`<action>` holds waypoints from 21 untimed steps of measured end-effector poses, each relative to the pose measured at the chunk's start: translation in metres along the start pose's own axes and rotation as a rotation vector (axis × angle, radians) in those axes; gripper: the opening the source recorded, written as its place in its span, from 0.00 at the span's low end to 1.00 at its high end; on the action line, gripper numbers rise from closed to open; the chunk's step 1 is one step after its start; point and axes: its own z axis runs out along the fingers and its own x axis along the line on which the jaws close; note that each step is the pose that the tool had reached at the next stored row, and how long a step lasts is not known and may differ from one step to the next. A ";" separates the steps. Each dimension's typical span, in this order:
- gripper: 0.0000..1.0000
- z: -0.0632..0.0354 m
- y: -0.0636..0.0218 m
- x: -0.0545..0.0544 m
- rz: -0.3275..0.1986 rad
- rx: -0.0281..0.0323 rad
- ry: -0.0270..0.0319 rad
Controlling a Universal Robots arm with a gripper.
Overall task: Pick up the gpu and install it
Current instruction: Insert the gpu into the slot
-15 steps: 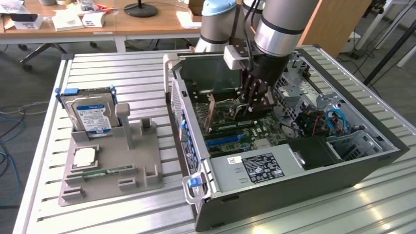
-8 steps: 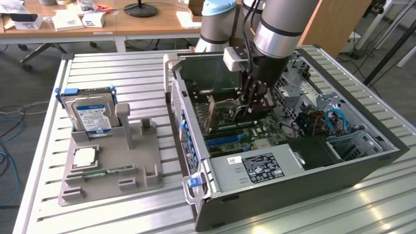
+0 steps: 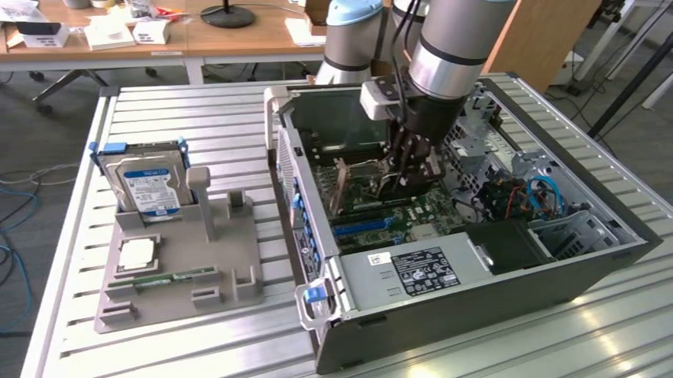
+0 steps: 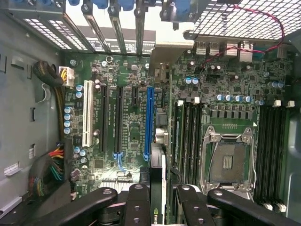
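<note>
The gpu (image 4: 163,174) is a thin dark card seen edge-on between my fingers (image 4: 138,205), with a green logo at its near end. My gripper (image 4: 163,200) is shut on it. The card hangs over the green motherboard (image 4: 131,136), running alongside the long blue slot (image 4: 149,120) and just beside it. A silver metal piece at its far end lies by the case's rear slot openings. In the exterior view the gripper (image 3: 408,175) reaches down into the open computer case (image 3: 589,260), and the dark card (image 3: 392,187) shows below the fingers, close to the board.
Around the card are a white slot (image 4: 87,113), black slots, the empty processor socket (image 4: 230,162) and cable bundles (image 4: 49,169). The power supply (image 3: 421,272) sits at the case's near end. On the exterior view's left, a grey fixture (image 3: 179,299) holds a hard drive (image 3: 153,185).
</note>
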 end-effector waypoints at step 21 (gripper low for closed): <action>0.26 0.0086 0.0019 0.000 0.000 0.0000 0.0000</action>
